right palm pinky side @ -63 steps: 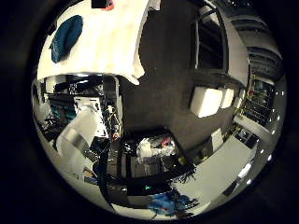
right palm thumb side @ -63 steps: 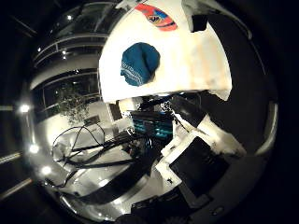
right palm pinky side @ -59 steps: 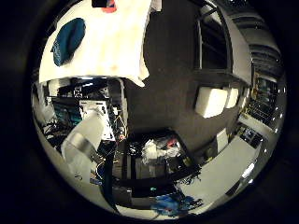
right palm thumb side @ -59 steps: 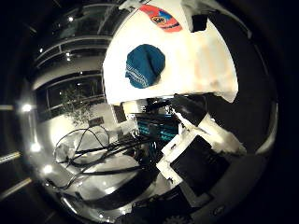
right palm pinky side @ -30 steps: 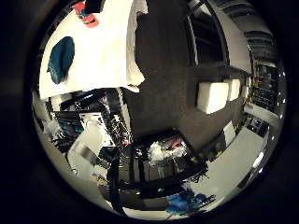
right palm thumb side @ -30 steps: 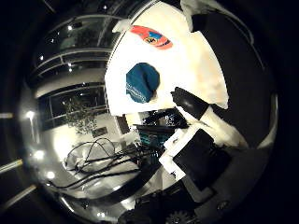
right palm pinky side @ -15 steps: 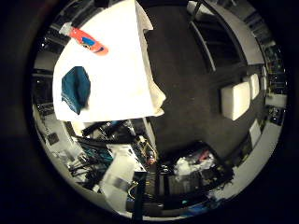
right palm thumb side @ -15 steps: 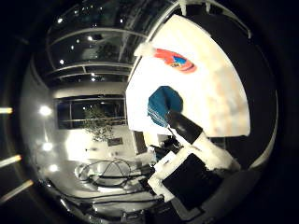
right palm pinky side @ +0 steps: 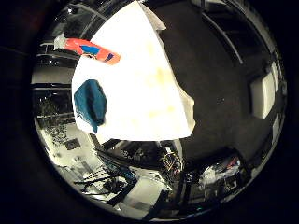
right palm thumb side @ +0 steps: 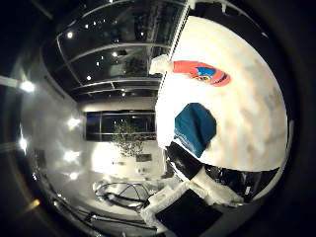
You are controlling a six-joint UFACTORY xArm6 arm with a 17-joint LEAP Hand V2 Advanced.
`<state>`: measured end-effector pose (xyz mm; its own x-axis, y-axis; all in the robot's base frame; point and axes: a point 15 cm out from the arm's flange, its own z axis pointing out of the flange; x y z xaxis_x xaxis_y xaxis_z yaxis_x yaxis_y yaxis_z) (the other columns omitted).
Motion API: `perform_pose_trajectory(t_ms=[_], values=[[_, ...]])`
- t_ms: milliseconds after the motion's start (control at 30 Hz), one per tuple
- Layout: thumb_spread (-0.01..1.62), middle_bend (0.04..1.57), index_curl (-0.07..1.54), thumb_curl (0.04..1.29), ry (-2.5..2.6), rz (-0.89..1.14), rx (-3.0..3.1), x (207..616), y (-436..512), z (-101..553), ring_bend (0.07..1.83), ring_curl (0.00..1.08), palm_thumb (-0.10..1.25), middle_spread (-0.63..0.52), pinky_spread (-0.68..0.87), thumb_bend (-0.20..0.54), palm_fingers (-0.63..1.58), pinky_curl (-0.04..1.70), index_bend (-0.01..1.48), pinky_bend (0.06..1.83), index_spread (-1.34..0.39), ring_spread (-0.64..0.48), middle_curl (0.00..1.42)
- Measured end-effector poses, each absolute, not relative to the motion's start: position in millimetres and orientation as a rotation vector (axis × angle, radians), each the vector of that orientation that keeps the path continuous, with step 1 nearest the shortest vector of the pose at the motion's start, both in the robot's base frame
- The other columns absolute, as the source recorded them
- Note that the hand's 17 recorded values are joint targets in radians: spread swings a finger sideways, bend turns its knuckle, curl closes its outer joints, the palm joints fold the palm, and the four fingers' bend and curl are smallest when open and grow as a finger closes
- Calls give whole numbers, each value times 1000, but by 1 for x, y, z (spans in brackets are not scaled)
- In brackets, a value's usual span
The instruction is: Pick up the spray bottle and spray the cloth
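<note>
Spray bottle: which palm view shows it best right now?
The thumb side palm view: the spray bottle stands whole on the white table, its white head visible, apart from the cloth. The little finger side view shows it smaller, near the picture's rim.

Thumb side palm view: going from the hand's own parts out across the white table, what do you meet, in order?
The hand, then the blue cloth lying on the white table, then the orange spray bottle standing upright further along the table.
</note>
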<state>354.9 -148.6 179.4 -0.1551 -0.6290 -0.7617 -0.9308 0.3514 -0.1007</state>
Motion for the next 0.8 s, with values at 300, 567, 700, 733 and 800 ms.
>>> perform_pose_trajectory(t_ms=[300, 567, 700, 733, 800], values=[[1041, 218, 234, 321, 1748, 509, -1318, 408, -136, 163, 396, 285, 598, 152, 378, -25, 19, 466, 137, 440, -223, 207, 350], [1031, 230, 231, 311, 1647, 538, -1222, 448, -113, 149, 405, 279, 578, 150, 357, -27, 30, 415, 141, 492, -216, 193, 350], [1012, 233, 232, 305, 1624, 590, -1203, 455, -93, 139, 409, 276, 548, 150, 359, -31, 29, 389, 141, 501, -216, 192, 350], [1005, 236, 233, 304, 1621, 600, -1199, 456, -89, 137, 407, 275, 539, 150, 359, -32, 25, 382, 144, 500, -216, 192, 351], [994, 237, 236, 301, 1614, 612, -1202, 460, -85, 134, 406, 273, 522, 150, 358, -31, 21, 369, 146, 494, -216, 192, 350]])
